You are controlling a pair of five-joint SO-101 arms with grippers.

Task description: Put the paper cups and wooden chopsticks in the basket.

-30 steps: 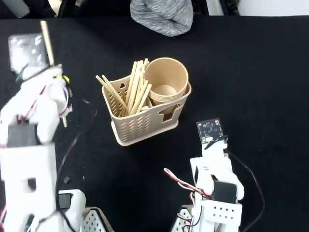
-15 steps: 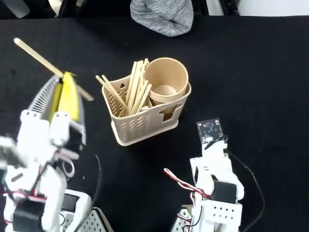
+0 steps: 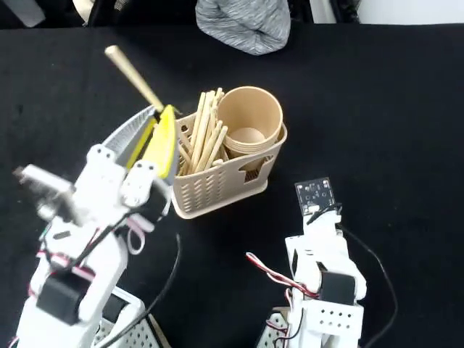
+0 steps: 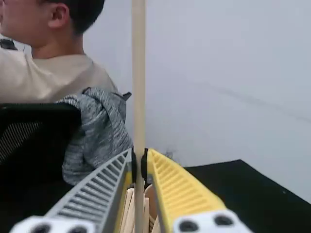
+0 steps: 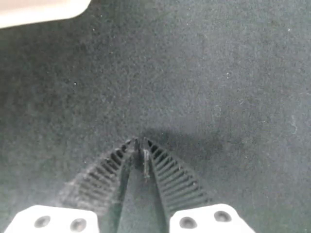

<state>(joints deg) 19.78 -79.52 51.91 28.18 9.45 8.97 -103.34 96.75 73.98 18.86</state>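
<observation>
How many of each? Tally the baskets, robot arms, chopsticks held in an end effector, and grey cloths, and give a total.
Basket: 1
Robot arms: 2
Chopstick held in the left end effector: 1
Grey cloth: 1
Total: 5

Black cloth-covered desk (image 3: pixel 377 109). A beige perforated basket (image 3: pixel 217 185) stands near its centre; a grey bundled cloth (image 3: pixel 243 22) lies at the far edge.
</observation>
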